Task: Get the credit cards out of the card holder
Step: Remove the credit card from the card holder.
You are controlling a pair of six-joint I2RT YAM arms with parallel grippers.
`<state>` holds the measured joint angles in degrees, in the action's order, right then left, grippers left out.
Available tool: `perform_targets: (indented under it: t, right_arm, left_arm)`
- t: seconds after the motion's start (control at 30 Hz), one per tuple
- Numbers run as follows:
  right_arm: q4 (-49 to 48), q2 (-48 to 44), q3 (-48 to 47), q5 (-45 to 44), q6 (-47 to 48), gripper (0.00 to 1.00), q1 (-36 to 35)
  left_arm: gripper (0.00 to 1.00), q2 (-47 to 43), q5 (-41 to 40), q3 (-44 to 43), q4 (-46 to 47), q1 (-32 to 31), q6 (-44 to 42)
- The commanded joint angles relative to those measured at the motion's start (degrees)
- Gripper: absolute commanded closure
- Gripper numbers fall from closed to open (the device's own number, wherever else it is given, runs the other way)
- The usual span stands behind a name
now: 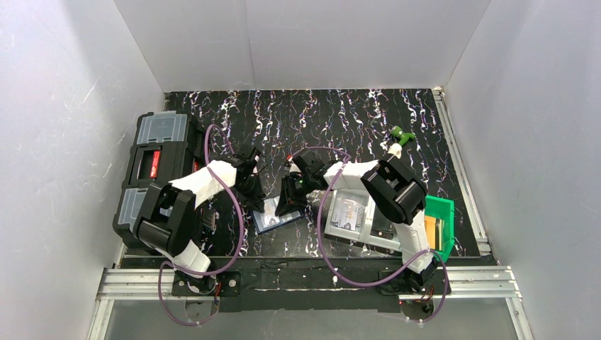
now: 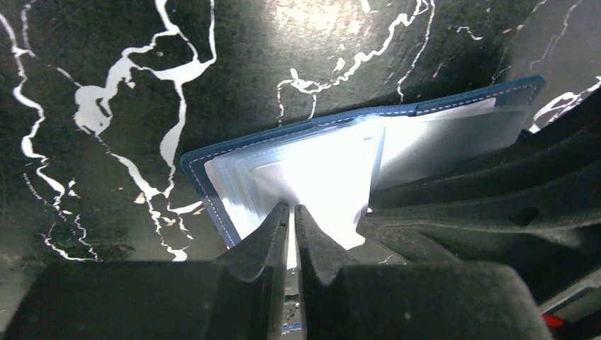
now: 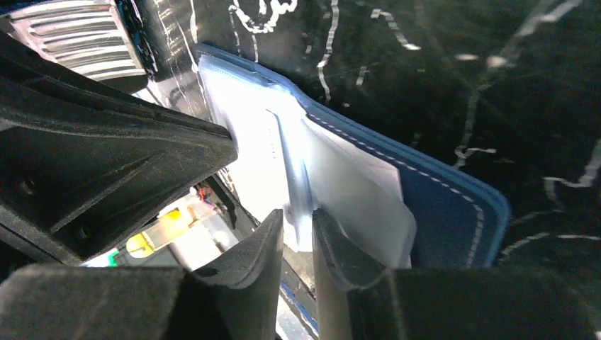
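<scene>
card holder (image 1: 278, 216) lies open on the table (image 1: 354, 120) between arms; right gripper (image 3: 298, 219) pinches a clear sleeve, probably anchoring it, left gripper (image 2: 291, 212) nearly pressed together at sleeve stack, catch unclear.

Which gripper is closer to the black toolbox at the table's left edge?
Left. Both work at the card holder, but the left gripper is on the side toward the toolbox, the right gripper on the far side.
</scene>
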<state>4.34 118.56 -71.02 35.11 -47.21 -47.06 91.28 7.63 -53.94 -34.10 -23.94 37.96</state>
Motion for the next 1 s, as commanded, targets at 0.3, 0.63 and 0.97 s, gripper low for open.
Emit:
perform_targets:
  t: [0.3,0.63,0.97]
  right_arm:
    - [-6.12,2.28,-0.47,4.22,-4.10,0.70,1.60]
    - [-5.55,3.31,-1.11,4.08,-4.37,0.75,1.10]
    - [-6.24,2.68,0.67,2.08,-5.74,0.95,1.17]
  left_arm:
    - [0.94,4.73,2.82,1.03,3.41,-0.28,0.05]
    - [0.94,5.09,4.99,0.12,4.54,-0.43,-0.09]
    - [0.90,2.69,2.66,-0.87,1.88,-0.39,-1.50]
